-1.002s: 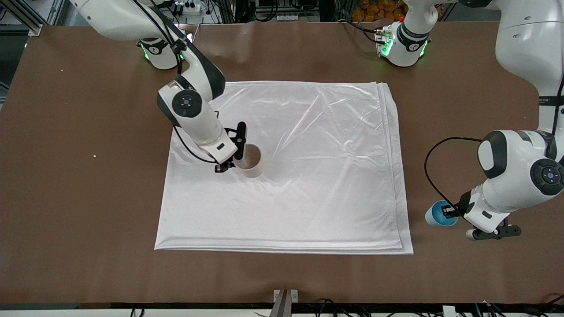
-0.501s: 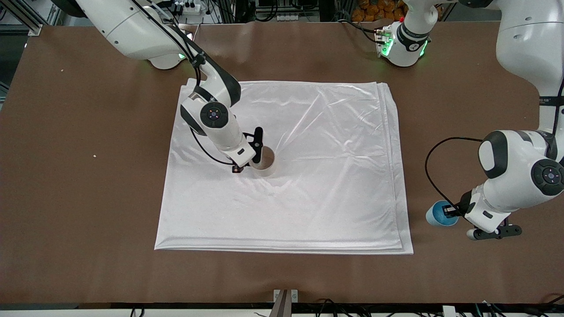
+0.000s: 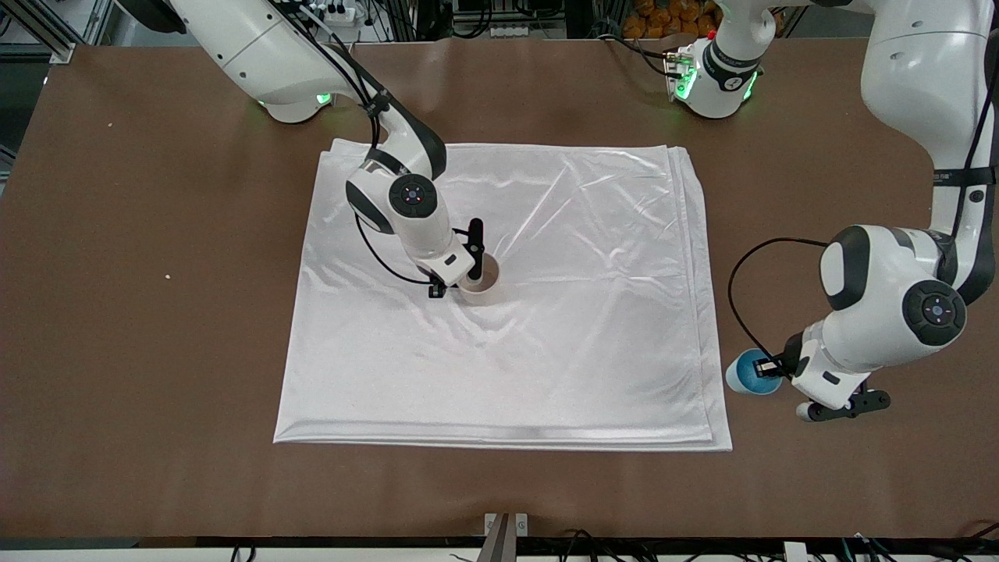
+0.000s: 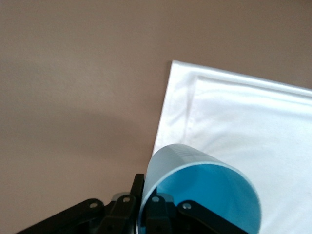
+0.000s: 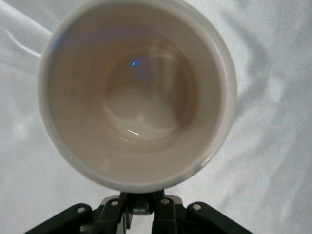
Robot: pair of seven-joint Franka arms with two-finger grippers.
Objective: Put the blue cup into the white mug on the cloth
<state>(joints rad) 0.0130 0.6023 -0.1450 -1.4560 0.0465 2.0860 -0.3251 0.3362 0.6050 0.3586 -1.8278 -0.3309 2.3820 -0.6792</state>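
The white mug point(image 3: 482, 282) is over the middle of the cloth point(image 3: 585, 351), mouth up and empty. My right gripper point(image 3: 467, 281) is shut on its black handle; the right wrist view looks into the mug point(image 5: 136, 92), with the fingers point(image 5: 122, 214) clamped on the handle and the cloth point(image 5: 273, 146) below. I cannot tell whether the mug touches the cloth. My left gripper point(image 3: 770, 367) is shut on the wall of the blue cup point(image 3: 745, 373) and holds it tilted over the bare table, beside the cloth's edge toward the left arm's end. The left wrist view shows the cup point(image 4: 209, 190), the gripper point(image 4: 146, 214) and a cloth corner point(image 4: 253, 122).
The brown table point(image 3: 156, 390) surrounds the cloth. The cloth's layered edges point(image 3: 702, 257) lie toward the left arm's end. The arm bases point(image 3: 714, 78) stand along the table's edge farthest from the front camera. A small crumb point(image 3: 166, 275) lies toward the right arm's end.
My right gripper carried the white mug across the cloth toward the left arm's end. My left gripper moved the blue cup closer to the cloth's edge.
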